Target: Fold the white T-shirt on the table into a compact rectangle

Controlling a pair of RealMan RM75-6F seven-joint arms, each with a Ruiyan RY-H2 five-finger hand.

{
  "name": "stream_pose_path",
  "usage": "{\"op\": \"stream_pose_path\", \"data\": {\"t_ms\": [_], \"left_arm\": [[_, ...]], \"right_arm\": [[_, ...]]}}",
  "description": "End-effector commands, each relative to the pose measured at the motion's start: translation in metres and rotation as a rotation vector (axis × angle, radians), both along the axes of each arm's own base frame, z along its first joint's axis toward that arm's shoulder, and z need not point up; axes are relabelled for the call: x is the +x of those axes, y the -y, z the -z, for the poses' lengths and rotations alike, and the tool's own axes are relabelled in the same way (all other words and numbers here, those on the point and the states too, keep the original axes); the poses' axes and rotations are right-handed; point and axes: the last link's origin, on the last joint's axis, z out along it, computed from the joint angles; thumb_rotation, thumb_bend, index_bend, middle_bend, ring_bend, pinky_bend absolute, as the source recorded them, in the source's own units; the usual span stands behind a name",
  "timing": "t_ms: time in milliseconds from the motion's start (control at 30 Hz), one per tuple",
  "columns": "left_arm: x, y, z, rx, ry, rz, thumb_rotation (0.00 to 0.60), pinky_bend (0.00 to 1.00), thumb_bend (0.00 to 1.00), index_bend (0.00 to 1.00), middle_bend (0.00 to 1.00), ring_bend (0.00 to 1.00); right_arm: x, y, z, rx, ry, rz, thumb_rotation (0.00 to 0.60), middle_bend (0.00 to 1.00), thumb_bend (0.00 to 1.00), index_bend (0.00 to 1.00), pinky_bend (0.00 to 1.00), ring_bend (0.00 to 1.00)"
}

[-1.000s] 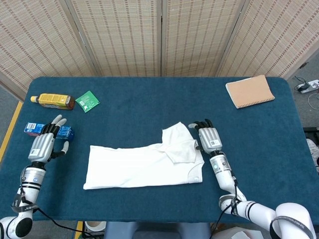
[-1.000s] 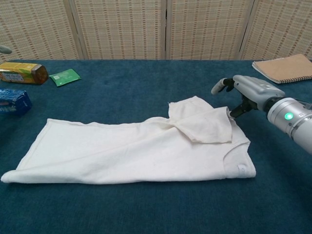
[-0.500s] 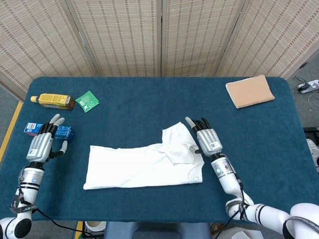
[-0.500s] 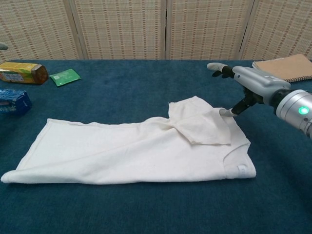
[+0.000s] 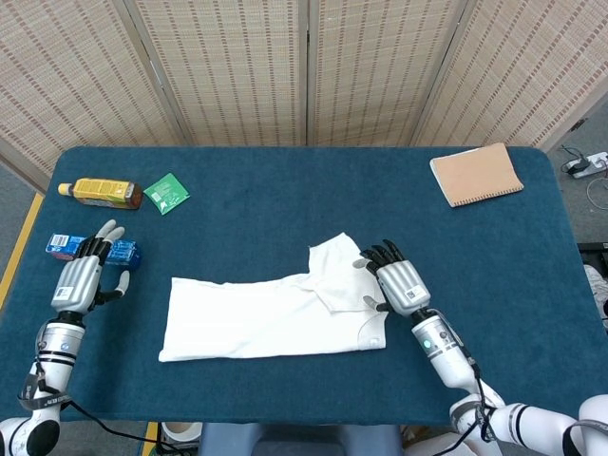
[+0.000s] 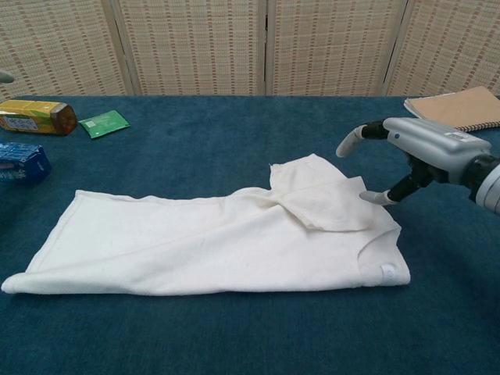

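Both views are evenly and brightly lit from overhead. Only soft, faint shadows are cast. No glare is seen. Focus is held sharp throughout, with slight softening toward the frame corners.

The white T-shirt (image 5: 275, 315) lies flat on the blue table, in the lower centre of the head view, already folded lengthwise into a long band running left to right. Its left end is a straight, squared edge; its right end carries the neckline (a small tag shows near the lower right corner in the chest view). One sleeve (image 6: 322, 201) is turned back over the body at the upper right, forming a loose, slightly wrinkled flap that sticks up past the band's top edge.
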Motion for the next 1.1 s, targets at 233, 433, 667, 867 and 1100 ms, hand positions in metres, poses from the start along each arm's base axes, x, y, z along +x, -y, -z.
{"op": "stream_pose_path", "data": {"t_ms": [233, 433, 667, 867, 1100], "left_arm": [[-0.002, 0.004, 0.002, -0.015, 0.009, -0.008, 0.6, 0.0, 0.49, 0.0, 0.0, 0.0], [-0.003, 0.003, 0.005, -0.03, 0.026, -0.012, 0.6, 0.0, 0.48, 0.0, 0.0, 0.0], [-0.003, 0.003, 0.006, -0.037, 0.031, -0.014, 0.6, 0.0, 0.48, 0.0, 0.0, 0.0], [-0.005, 0.002, 0.006, -0.036, 0.037, -0.021, 0.6, 0.0, 0.48, 0.0, 0.0, 0.0], [-0.005, 0.002, 0.006, -0.034, 0.04, -0.021, 0.6, 0.0, 0.48, 0.0, 0.0, 0.0]], "right_arm": [[-0.013, -0.023, 0.018, 0.048, -0.076, -0.05, 0.6, 0.23, 0.22, 0.34, 0.0, 0.1], [-0.022, -0.024, 0.025, 0.011, -0.084, -0.061, 0.6, 0.25, 0.21, 0.39, 0.0, 0.1], [-0.027, -0.018, 0.031, 0.0, -0.081, -0.052, 0.6, 0.25, 0.2, 0.41, 0.0, 0.1], [-0.028, -0.014, 0.033, -0.011, -0.079, -0.055, 0.6, 0.25, 0.2, 0.42, 0.0, 0.1], [-0.028, -0.011, 0.036, -0.023, -0.081, -0.061, 0.6, 0.29, 0.2, 0.49, 0.0, 0.13]]}}
